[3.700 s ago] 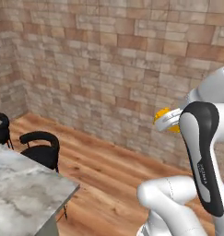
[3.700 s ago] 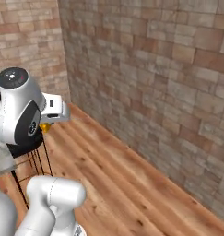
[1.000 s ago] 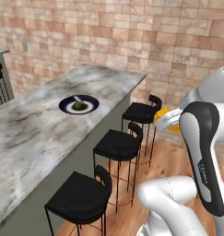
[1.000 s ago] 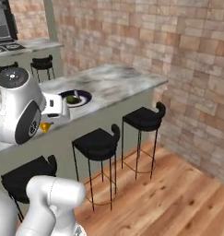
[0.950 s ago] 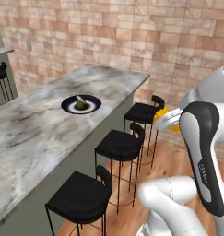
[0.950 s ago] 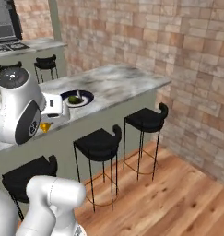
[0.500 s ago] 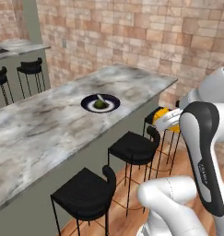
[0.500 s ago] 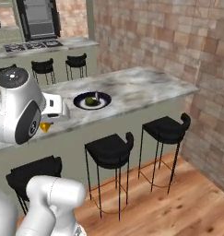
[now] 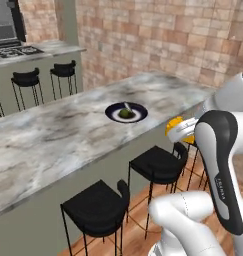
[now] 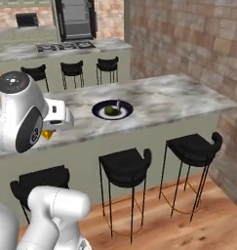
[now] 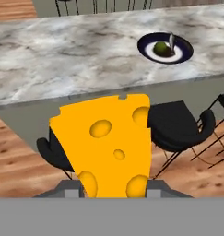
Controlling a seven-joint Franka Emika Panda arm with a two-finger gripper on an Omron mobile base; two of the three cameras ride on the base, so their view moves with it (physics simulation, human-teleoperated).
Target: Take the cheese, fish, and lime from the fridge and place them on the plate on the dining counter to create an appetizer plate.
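The base has driven on: the whole view has swung, and the dining counter (image 9: 68, 135) now lies broadside ahead, not seen from its end.
The fingers (image 11: 114, 186) hold the cheese (image 11: 109, 143), a flat orange-yellow wedge pitted with round holes, rising upright from between them; it peeks out beside the white arm (image 9: 179, 126). The round plate (image 10: 112, 109), dark blue rim and white ring, sits mid-counter near the stool-side edge of the veined marble, bearing a green lime (image 10: 110, 110). Black stools (image 10: 125, 166) line that edge.
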